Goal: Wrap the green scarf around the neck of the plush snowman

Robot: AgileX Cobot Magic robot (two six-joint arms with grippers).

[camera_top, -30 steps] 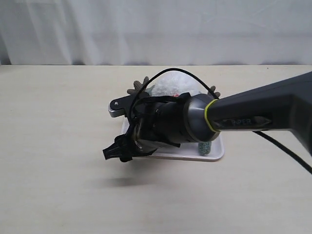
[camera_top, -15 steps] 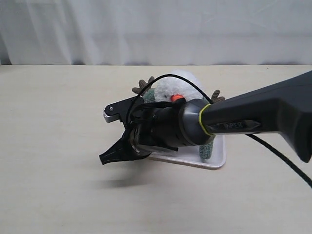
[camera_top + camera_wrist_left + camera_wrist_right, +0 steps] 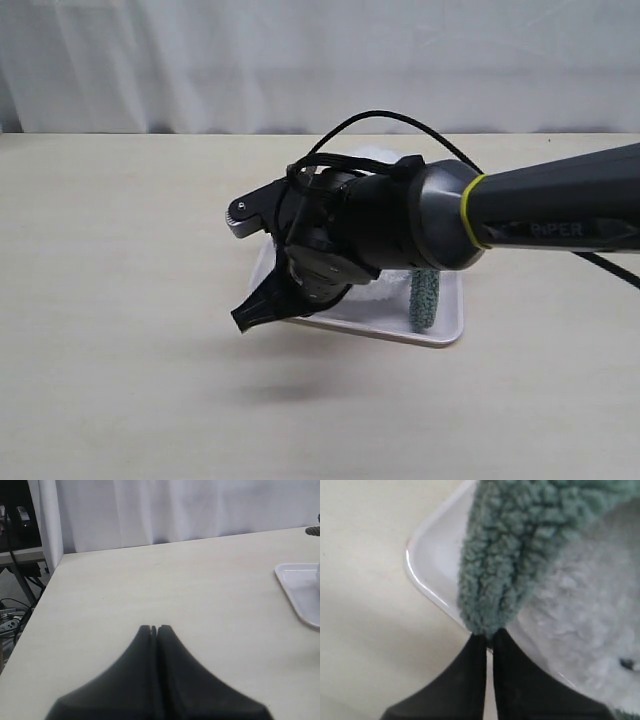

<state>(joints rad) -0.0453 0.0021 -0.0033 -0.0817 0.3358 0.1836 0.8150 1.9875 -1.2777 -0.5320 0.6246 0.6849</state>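
Right arm is extended across the white tray, wrist pitched down. Right end effector is clamped on the green scarf tip at the tray rim, beside the plush snowman. Left end effector is closed over the table.

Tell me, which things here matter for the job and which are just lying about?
For the job: green scarf, plush snowman, right gripper pinching the scarf's end.
Just there: white tray, table, curtain, left gripper shut on nothing.
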